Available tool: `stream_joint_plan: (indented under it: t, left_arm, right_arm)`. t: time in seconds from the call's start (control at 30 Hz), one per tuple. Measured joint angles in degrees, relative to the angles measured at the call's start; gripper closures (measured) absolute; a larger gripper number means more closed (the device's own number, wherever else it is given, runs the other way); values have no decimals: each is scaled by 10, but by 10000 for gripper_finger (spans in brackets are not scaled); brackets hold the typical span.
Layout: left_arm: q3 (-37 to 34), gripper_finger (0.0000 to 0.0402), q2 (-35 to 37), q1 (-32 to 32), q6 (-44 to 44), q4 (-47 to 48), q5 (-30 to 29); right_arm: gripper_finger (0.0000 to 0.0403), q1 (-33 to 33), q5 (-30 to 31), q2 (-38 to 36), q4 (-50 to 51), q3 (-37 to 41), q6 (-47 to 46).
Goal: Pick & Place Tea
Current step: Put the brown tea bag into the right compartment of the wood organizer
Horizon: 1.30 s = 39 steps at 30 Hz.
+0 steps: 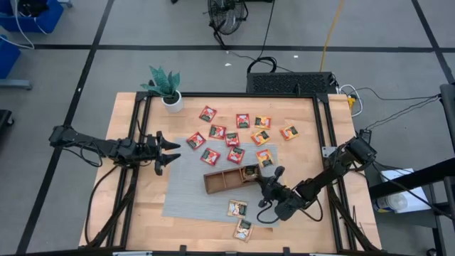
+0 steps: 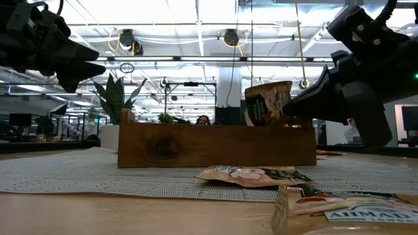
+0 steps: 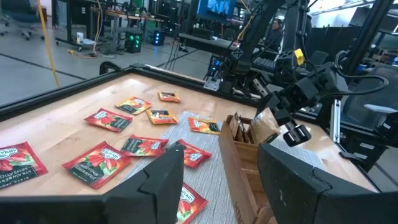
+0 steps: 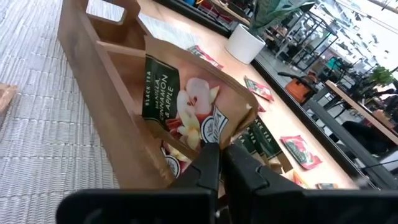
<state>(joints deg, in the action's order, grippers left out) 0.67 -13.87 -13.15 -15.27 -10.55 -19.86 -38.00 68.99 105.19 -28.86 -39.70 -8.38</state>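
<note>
Grey concrete floor crossed by dark tape lines is seen around a light wooden table (image 1: 298, 213) framed in black rails. Cables, a yellow cord, a fan base and a black mesh box (image 1: 291, 82) lie on the floor beyond the far edge. An open workshop with ceiling lights, desks and monitors is seen behind the table in the low view.

Items recorded:

- Grey woven mat (image 1: 186, 192), laid over the middle of the table.
- Brown wooden three-compartment tray (image 1: 222, 180), set on the mat.
- Potted plant (image 1: 168, 88) in a white pot, at the far left corner.
- Tea sachets: red ones (image 1: 207, 114) and orange-yellow ones (image 1: 288, 132) scattered flat on the far half of the table, some on the mat, some on bare wood. Two cream-and-green sachets (image 1: 237, 208) are laid flat on the near side of the tray, one on the mat edge, one on bare wood.
- Right end effector (image 4: 219, 163): fingers closed on the lower edge of one cinnamon-apple sachet (image 4: 186, 102), held upright, slightly tilted, at the tray's right-hand end compartment; whether it touches the compartment floor cannot be told.
- Left end effector (image 1: 170, 152): fingers partly open, nothing held, poised above the table's left side, well apart from the tray.
</note>
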Motion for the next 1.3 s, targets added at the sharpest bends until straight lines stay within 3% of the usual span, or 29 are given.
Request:
stream_joint_plan:
  t: [0.17,0.6,0.87,1.07,1.17,1.3]
  left_arm:
    - [0,197,0,0,0,0,0]
    - [0,197,0,0,0,0,0]
    - [0,197,0,0,0,0,0]
    - [0,197,0,0,0,0,0]
    - [0,197,0,0,0,0,0]
    - [0,197,0,0,0,0,0]
  right_arm:
    - [389,0,-1,0,0,0,3]
    - [275,0,-1,-7,6,0,7]
    - [262,-12,28,-17,5,0,57]
    - [262,-23,41,-76,8,0,119]
    - [262,-9,-31,-140,12,-1,177]
    - [262,41,-213,-223,145,-57,211]
